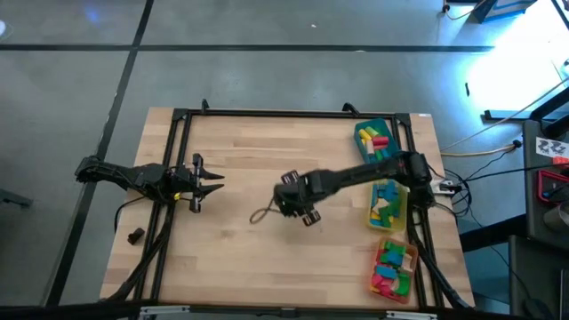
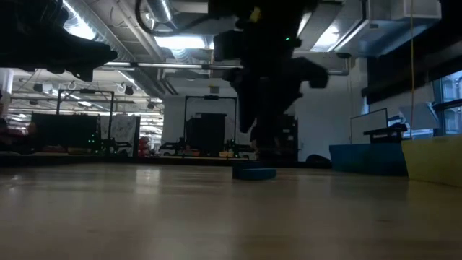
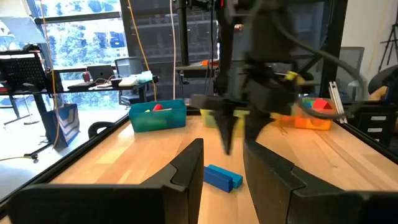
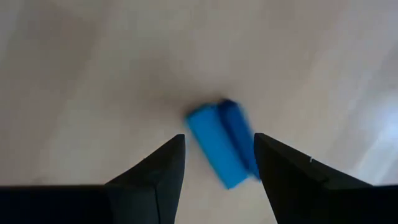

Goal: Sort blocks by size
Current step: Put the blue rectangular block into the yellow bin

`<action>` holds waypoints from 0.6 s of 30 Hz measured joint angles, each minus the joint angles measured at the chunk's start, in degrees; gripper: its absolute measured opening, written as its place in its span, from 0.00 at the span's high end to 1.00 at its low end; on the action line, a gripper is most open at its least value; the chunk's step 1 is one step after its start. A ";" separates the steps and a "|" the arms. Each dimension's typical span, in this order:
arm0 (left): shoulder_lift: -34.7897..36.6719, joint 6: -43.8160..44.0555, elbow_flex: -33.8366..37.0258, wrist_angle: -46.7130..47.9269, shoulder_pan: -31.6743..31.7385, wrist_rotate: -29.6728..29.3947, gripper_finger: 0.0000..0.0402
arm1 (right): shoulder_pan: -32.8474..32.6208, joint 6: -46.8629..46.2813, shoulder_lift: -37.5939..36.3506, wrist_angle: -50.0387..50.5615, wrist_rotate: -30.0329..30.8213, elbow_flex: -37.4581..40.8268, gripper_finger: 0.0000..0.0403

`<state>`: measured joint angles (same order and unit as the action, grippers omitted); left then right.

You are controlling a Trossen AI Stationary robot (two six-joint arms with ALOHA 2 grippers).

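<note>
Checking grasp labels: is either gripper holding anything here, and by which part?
Nothing is held. The right gripper hangs open above the blue block lying on the table; the left gripper waits open, empty.

Bare table [image 1: 240, 169] surrounds the blue block [image 4: 221, 143]; three trays [image 1: 388, 206] line the right edge, well apart.

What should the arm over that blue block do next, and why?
Probably lower straight down. The right gripper hangs open above the blue block, which lies on the table, apart from its fingers. The left gripper waits aside.
</note>
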<state>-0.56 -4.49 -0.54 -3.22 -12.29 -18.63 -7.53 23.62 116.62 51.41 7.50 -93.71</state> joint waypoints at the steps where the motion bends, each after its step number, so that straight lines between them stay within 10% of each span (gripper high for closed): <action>1: -0.02 0.00 0.00 0.00 0.00 0.02 0.75 | 1.04 0.85 0.00 -0.71 -0.08 0.00 0.52; 18: -0.02 0.01 0.00 0.00 0.00 0.00 0.75 | 7.21 6.64 0.85 -8.60 -5.67 3.58 0.52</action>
<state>-0.58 -4.48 -0.54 -3.22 -12.29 -18.63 -0.32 30.26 117.47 42.82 1.83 -90.14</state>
